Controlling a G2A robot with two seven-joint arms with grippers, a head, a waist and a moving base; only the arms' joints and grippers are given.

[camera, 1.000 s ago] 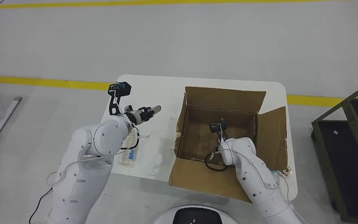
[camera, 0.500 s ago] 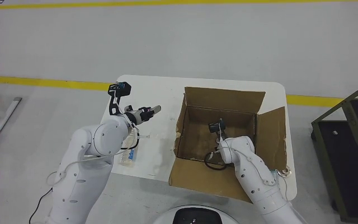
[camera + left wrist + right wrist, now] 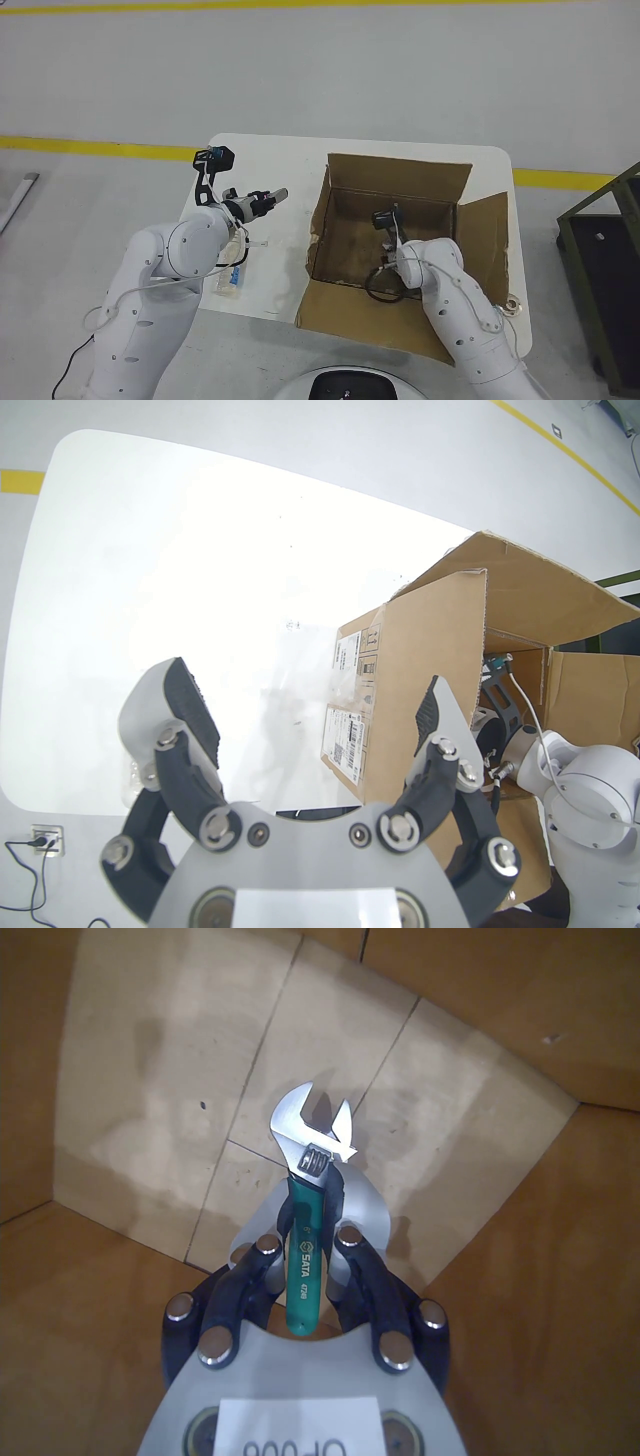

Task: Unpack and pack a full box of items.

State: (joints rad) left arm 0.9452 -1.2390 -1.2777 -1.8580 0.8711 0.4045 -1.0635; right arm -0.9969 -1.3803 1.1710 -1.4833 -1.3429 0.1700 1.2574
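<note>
**Top view: left gripper idle over the table, right gripper holding a wrench inside the box**

Top view puts the white table across the middle. The left arm reaches in over the table's left edge. Under that arm, near the table's near-left corner, lies a clear plastic item with a blue part; what it is cannot be made out. The left gripper hangs above the left half of the table, pointing toward the box. In the left wrist view, the left gripper has its jaws spread wide. Its dark ribbed pads face each other with nothing between them.

The cardboard box stands on the right half of the table with its flaps open. One flap rises at the far side. Another is folded out toward the right edge, and a third hangs over the near edge. The left wrist view shows the box from its labelled side, with the right arm reaching into it from above.

Inside the box, the right wrist view shows the right gripper with its jaws pinching an adjustable wrench. They grip the green handle just below the steel head. The head points at the bare box floor, near its middle seam. Whether the head touches the floor cannot be told.
</note>
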